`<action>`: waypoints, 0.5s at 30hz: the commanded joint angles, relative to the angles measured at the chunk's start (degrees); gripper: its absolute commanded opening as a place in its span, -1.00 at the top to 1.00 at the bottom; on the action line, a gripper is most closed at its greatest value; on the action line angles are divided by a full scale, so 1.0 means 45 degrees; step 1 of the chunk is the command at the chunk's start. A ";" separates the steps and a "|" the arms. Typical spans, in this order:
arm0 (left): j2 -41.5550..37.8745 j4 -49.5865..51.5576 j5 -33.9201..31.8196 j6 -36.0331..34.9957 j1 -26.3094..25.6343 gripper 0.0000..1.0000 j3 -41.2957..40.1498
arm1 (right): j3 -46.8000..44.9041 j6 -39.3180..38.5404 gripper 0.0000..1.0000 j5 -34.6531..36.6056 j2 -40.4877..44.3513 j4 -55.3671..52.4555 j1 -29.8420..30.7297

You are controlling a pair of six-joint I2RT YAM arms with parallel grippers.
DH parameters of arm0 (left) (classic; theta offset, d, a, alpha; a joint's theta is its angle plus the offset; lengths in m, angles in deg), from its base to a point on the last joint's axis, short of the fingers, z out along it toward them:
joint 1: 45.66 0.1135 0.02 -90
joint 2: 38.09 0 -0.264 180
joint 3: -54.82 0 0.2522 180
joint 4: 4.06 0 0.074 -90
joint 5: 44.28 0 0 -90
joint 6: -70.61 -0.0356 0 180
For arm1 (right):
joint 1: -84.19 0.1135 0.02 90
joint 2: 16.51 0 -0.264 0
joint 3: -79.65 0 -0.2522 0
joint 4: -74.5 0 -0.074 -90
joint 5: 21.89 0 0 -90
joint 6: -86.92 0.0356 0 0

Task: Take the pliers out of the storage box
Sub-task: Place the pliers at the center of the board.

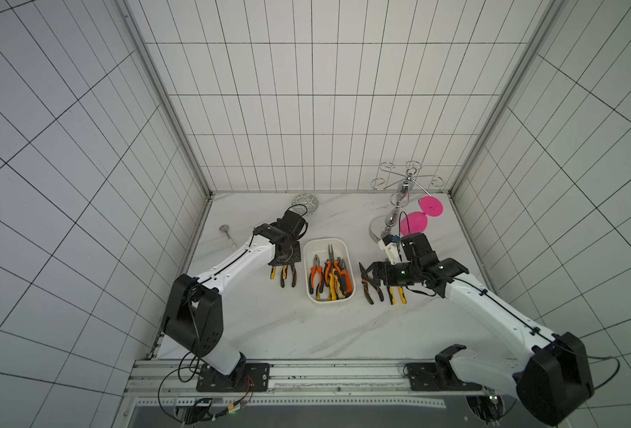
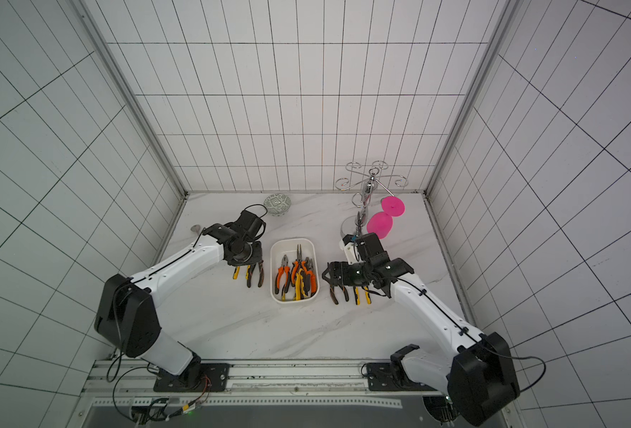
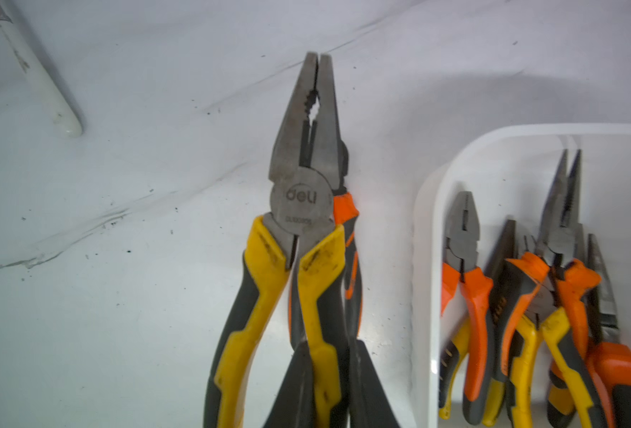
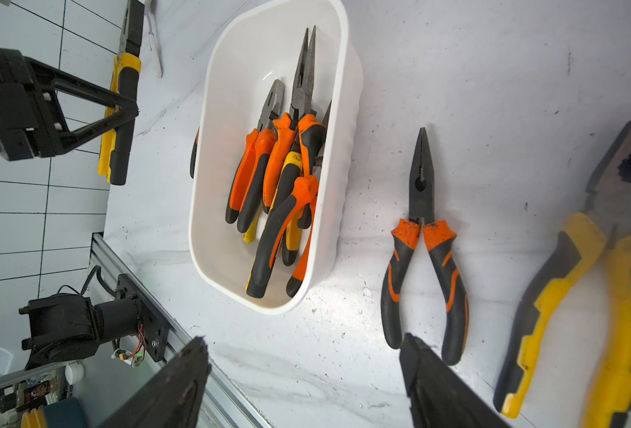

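The white storage box stands mid-table and holds several pliers with orange-and-black or yellow-and-black handles, also seen in the right wrist view. Left of the box, my left gripper is shut on one handle of a yellow-and-black blunt pair. That pair hangs over an orange-and-black pair. It is held clear of the table. Right of the box, my right gripper hangs open and empty, near the handles of an orange needle-nosed pair. A yellow-and-black pair lies beside that one.
A green-patterned bowl and a silver spoon sit at the back left. At the back right stands a chrome rack with a pink glass. Tiled walls close three sides, and a metal rail runs along the front.
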 commanded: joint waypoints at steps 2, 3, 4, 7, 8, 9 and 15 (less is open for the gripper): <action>0.0016 -0.1314 -0.1032 -0.1580 0.0598 1.00 -0.0399 | 0.0938 -0.0121 -0.68 0.0050 -0.0111 0.0094 0.0191; 0.0163 -0.1386 -0.1167 -0.1626 0.0738 1.00 -0.0462 | 0.0947 -0.0132 -0.68 0.0082 -0.0113 0.0081 0.0205; 0.0381 -0.1470 -0.1223 -0.1651 0.0887 1.00 -0.0499 | 0.0965 -0.0137 -0.68 0.0106 -0.0115 0.0056 0.0203; 0.0886 -0.1756 -0.1245 -0.1743 0.1247 1.00 -0.0717 | 0.0984 -0.0165 -0.68 0.0204 -0.0105 -0.0031 0.0218; 0.1044 -0.1891 -0.1218 -0.1764 0.1333 1.00 -0.0834 | 0.0986 -0.0193 -0.68 0.0252 -0.0102 -0.0055 0.0218; 0.1155 -0.1991 -0.1142 -0.1805 0.1367 1.00 -0.0892 | 0.0975 -0.0185 -0.68 0.0291 -0.0112 -0.0085 0.0220; 0.1986 -0.2497 -0.0594 -0.1569 0.1416 1.00 -0.1101 | 0.0987 -0.0254 -0.68 0.0420 -0.0119 -0.0114 0.0216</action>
